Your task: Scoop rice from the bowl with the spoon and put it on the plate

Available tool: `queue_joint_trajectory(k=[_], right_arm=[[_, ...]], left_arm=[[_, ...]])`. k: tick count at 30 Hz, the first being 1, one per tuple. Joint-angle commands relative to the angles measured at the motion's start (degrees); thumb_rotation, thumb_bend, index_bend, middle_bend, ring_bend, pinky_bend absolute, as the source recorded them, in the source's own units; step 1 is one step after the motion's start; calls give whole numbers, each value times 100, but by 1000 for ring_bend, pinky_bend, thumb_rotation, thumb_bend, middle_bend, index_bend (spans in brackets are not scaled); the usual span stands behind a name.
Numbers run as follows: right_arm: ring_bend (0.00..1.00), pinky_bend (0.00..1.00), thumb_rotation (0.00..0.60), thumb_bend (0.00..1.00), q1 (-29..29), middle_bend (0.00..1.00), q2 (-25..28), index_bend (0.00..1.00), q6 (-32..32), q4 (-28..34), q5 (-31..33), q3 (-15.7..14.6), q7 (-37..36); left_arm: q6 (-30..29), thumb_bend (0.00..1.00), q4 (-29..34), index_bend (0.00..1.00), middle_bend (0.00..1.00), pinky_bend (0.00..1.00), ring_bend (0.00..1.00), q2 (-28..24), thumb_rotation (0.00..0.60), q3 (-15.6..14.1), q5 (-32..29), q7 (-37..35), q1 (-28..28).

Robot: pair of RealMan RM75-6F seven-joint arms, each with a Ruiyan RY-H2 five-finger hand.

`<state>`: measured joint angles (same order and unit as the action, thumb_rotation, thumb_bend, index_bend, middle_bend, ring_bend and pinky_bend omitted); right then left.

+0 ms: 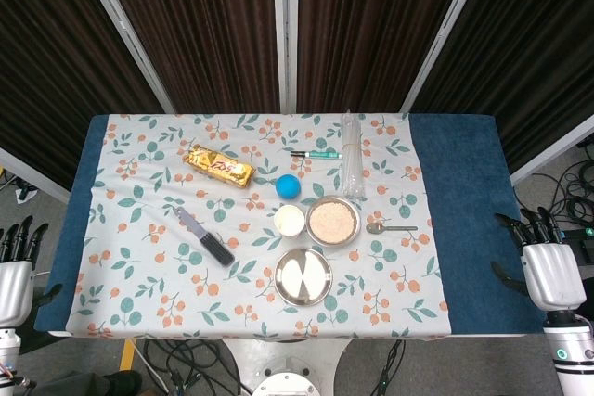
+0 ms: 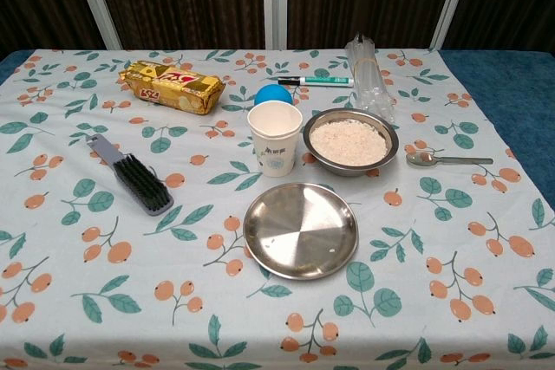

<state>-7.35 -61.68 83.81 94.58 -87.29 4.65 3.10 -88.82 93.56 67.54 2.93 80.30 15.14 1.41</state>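
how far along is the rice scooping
Nothing looks done yet: the plate holds no heap of rice, only a couple of specks, and the bowl is full. Nothing is in hand: the spoon lies on the cloth right of the bowl, and the left hand and right hand hang off the table edges. Grasping, scooping and tipping all remain.
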Motion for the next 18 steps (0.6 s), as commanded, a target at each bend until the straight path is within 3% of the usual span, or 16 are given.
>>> queue_joint_trajectory(k=[1, 9, 15, 18], right_arm=[[114, 11, 600, 158, 3, 299, 5, 189, -1, 2, -10, -11, -4], [138, 11, 600, 158, -50, 323, 28, 193, -85, 35, -45, -28, 26], [139, 11, 600, 159, -414, 338, -62, 194, -583, -17, -50, 36, 178], [139, 12, 600, 159, -701, 353, -276, 242, -974, -195, 59, 119, 339]], left_arm=[[2, 0, -7, 162, 105, 3, 42, 9, 600, 5, 5, -1, 2], [3, 0, -68, 162, 105, 3, 42, 27, 600, -2, 60, -75, -4], [26, 0, -113, 162, 105, 2, 42, 42, 600, -6, 87, -129, 0], [23, 0, -131, 162, 105, 3, 42, 50, 600, -16, 113, -151, -6]])
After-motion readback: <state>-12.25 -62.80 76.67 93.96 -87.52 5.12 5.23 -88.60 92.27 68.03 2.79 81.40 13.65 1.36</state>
